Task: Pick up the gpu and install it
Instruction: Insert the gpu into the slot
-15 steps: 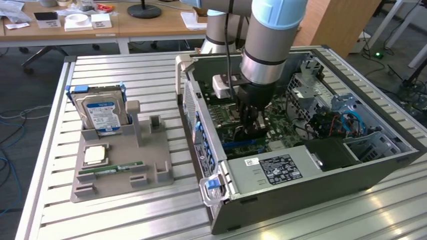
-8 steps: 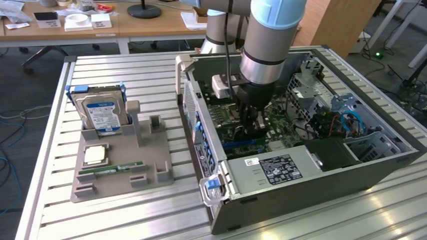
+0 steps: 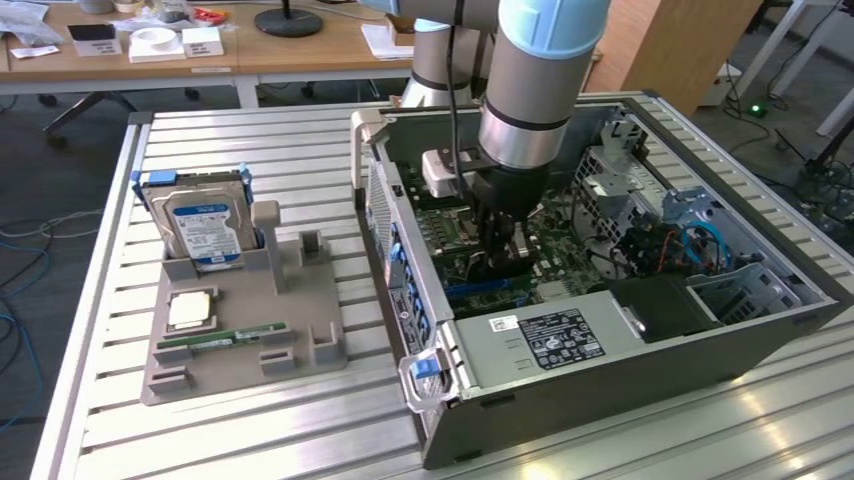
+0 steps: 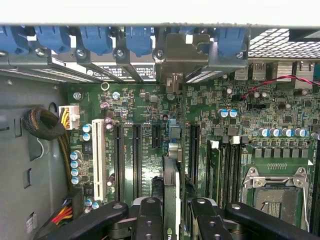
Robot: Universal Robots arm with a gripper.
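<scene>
Closest to the wrist camera are the black fingers (image 4: pixel 149 217) of the pincer (image 4: pixel 171 220). They are squeezed in narrow on the gpu (image 4: pixel 170 185), one on each side. The gpu is a thin flat card. It is seen from its edge here, so it looks like a pale strip. It stands upright just above the green board (image 4: pixel 150 115), among the long black slots (image 4: pixel 136 160). Far past it runs a row of blue clips (image 4: pixel 95 37).

In the exterior view, a grey holder (image 3: pixel 300 330) lies on the table (image 3: pixel 240 440) at the exterior view's left. It carries a silver hard drive (image 3: pixel 203 232) standing up, a small square chip (image 3: pixel 191 310) and a slim green memory stick (image 3: pixel 220 338). To the right is the open computer case (image 3: pixel 587 350). The arm (image 3: pixel 534 90) reaches down into it from above.
</scene>
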